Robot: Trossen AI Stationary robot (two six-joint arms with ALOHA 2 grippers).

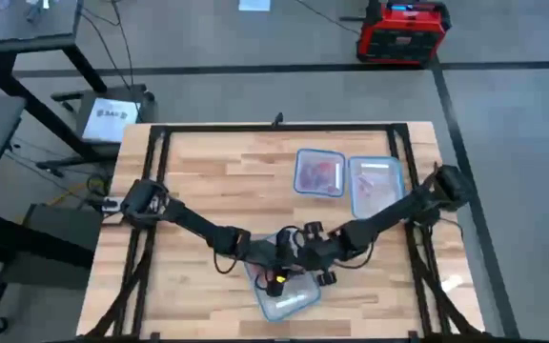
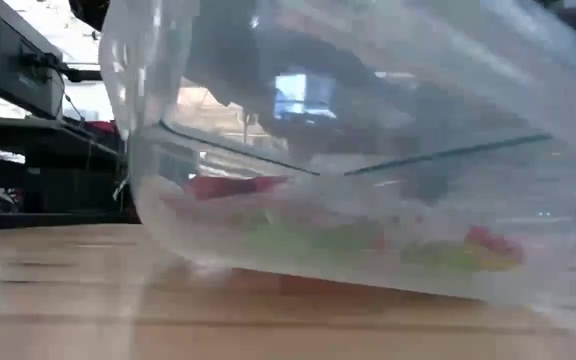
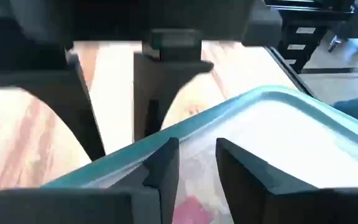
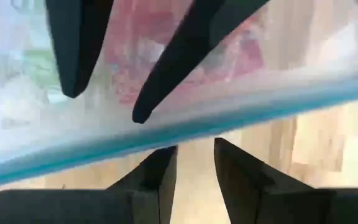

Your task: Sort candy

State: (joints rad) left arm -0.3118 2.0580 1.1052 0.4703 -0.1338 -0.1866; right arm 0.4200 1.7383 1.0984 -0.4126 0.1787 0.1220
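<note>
A clear tub with a bluish rim [image 1: 289,291] stands near the table's front edge and holds candy [image 4: 229,56] in red, pink and green wrappers. In the low view the tub [image 2: 368,200] looks tipped, one bottom edge raised. My left gripper [image 3: 194,144] is open inside the tub above the candy, its tips at the rim. My right gripper [image 4: 196,146] is open just outside that same rim [image 4: 166,134], over bare table, with nothing between its fingers. The two grippers face each other across the rim. My left gripper comes slanting down from the table's left, and one fingertip [image 3: 166,146] meets the tub's rim [image 3: 135,149] from the inside; whether it touches I cannot tell. My right gripper's fingers [image 3: 89,118] drop behind the rim outside the tub, and the rim hides whether they touch the wall.
Two more clear tubs stand side by side at the far right of the table, one with red candy [image 1: 318,173] and one with pink candy [image 1: 375,186]. A black frame runs along the table's edges [image 1: 160,143]. Bare wood lies to the left.
</note>
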